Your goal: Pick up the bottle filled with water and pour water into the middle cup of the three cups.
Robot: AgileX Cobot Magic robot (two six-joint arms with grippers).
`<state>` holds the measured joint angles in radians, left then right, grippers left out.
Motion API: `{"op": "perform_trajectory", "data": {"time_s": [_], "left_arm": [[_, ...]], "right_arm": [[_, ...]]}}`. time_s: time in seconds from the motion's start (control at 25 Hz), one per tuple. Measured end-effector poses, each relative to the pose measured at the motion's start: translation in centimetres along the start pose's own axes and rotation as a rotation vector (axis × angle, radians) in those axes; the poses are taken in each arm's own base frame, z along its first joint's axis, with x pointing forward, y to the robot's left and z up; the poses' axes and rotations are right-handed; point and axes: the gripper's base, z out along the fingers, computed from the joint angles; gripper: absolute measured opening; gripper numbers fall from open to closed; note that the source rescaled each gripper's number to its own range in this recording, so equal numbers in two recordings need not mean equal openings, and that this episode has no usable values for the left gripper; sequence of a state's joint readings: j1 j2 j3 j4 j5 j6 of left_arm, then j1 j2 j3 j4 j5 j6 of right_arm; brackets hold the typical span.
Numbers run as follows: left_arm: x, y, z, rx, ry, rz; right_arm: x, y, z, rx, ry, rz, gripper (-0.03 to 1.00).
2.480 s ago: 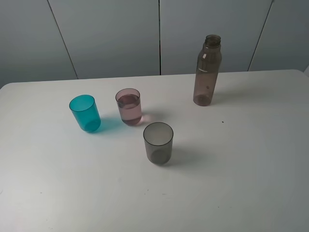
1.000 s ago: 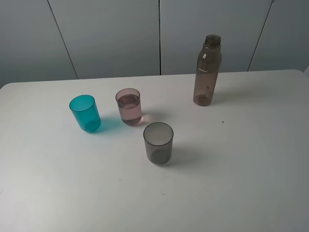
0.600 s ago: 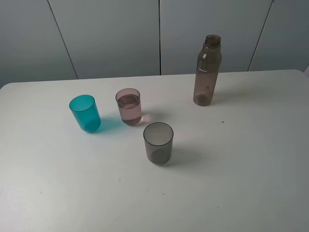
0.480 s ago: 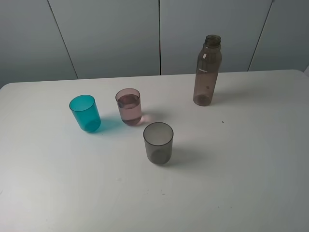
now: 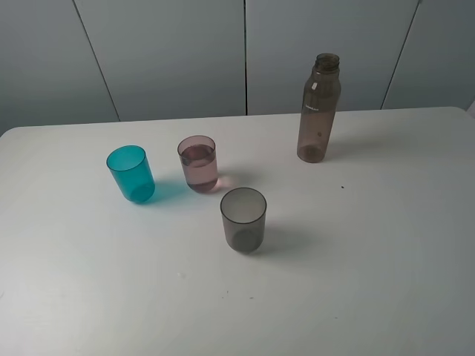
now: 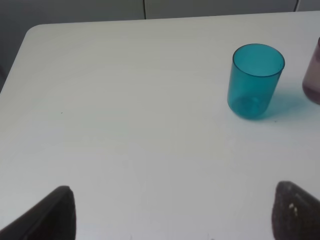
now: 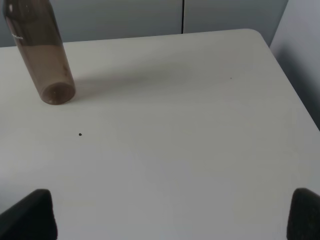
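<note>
The tall slim see-through plastic bottle (image 5: 320,111) is smoky brown, with tiny pale writing near its top, and it stands far ahead of the right pincer's black fingertips (image 7: 30,212). The small round see-through plastic cup (image 6: 255,81) ahead of the left pincer's black fingertips (image 6: 50,215) is bright teal blue, the small plastic cup next to it (image 5: 198,163) is pinkish purple, and the third small plastic cup (image 5: 243,219) is smoky grey. The flat table top (image 5: 371,245) is plain white with one tiny dark dot (image 7: 80,134), and the wall panels (image 5: 171,52) behind are pale grey with thin dark lines.
</note>
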<state>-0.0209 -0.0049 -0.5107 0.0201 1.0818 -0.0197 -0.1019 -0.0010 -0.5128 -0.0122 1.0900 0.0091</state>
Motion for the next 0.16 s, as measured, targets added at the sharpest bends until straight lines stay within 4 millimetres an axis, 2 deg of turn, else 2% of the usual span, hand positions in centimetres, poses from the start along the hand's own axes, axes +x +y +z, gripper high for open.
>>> {"op": "perform_trajectory", "data": {"time_s": [0.16], "left_arm": [[0.00,0.00,0.00,0.000,0.000,0.000]], "right_arm": [[0.00,0.00,0.00,0.000,0.000,0.000,0.99]]}}
